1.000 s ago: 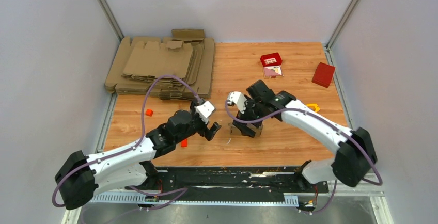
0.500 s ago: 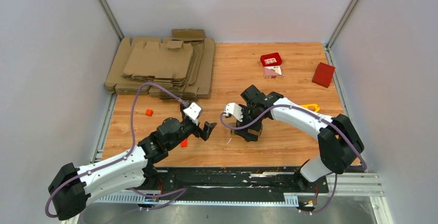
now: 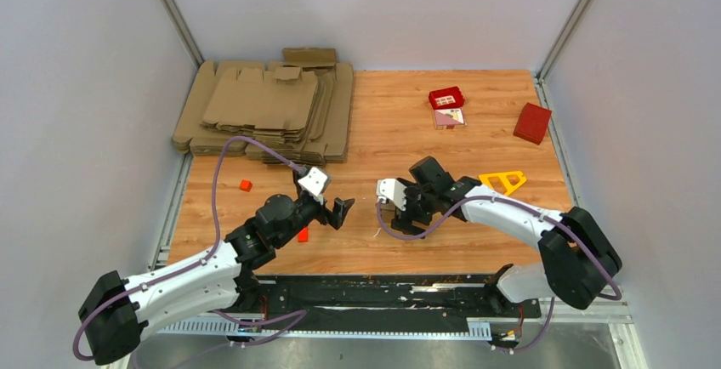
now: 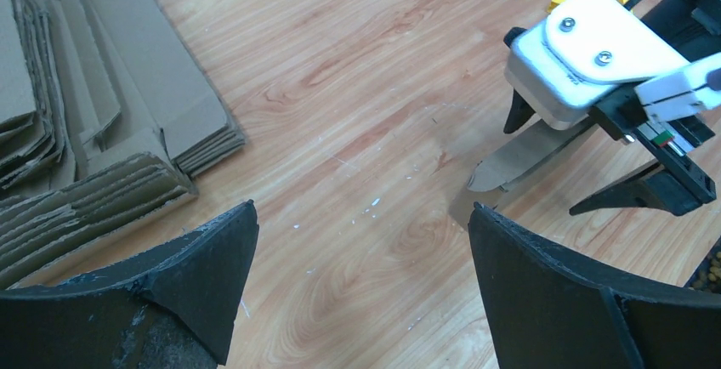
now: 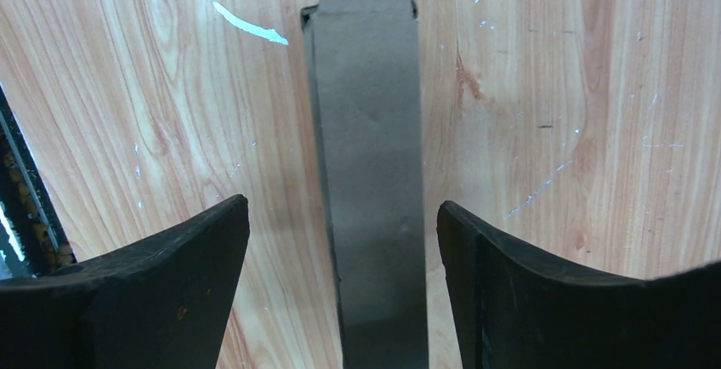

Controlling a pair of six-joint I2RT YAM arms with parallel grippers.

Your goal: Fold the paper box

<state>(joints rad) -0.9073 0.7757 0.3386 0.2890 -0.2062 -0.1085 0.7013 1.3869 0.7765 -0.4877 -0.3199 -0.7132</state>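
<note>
Brown cardboard, thin and plain, makes up the small paper box point(image 5: 374, 173), which lies on the wooden desk point(image 3: 391, 122) in its front half, between the two arms. The right wrist view shows it as a narrow strip with a tapered flap at the far end. The right claw point(image 5: 340, 216) hangs directly over it, its dark fingers point(image 5: 170, 284) apart on either side, with bare wood in both gaps, so nothing is clamped. The left claw point(image 4: 363, 216) is also spread wide and empty, aimed at the box from nearby. The piece looks very light, stiff across its panels but ready to bend at the creases. It would likely skate on the smooth wood if nudged and dent under a hard pinch. The safest hold seems to be across the narrow body at mid-length, on the flat walls and clear of the flap. The stack of flat brown cardboard blanks point(image 3: 263, 110) sits well apart at the far left.
</note>
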